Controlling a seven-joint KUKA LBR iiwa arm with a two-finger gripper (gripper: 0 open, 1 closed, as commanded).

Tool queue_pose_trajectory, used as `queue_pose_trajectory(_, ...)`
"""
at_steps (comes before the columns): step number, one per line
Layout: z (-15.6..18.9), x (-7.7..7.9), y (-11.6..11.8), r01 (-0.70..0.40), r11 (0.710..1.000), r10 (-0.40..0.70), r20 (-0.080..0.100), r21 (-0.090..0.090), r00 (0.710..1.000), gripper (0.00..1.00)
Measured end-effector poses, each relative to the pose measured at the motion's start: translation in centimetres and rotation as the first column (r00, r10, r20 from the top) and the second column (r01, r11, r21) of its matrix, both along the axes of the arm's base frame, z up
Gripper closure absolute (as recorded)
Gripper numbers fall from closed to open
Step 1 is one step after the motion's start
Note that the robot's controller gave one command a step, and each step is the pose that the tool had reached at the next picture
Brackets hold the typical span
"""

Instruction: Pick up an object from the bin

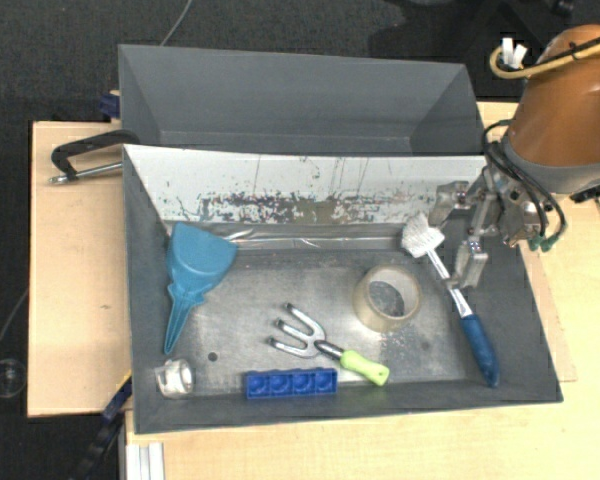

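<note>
My gripper (473, 253) hangs at the bin's right side, just above the right wall. Right beside it lies a brush (475, 338) with a blue handle, a white neck and white bristles pointing to the back wall. The brush's neck passes directly left of the gripper's lower end; I cannot tell whether they touch. A clear tape roll (387, 299) lies flat on the floor a little left of the brush.
A blue funnel (192, 271) rests against the left wall. Near the front lie a small metal fork with a green handle (325, 341), a blue studded block (290, 383) and a small silvery piece (174, 377). The arm's orange cover sits beyond the right rim.
</note>
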State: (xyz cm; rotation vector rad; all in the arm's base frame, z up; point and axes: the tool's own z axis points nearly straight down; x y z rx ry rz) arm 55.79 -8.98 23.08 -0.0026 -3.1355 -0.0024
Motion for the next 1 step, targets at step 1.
queue_pose_trajectory(1, 0.47, 0.15, 0.03, -0.002, 1.0, 0.002, 0.009, -0.002, 1.0, 0.0)
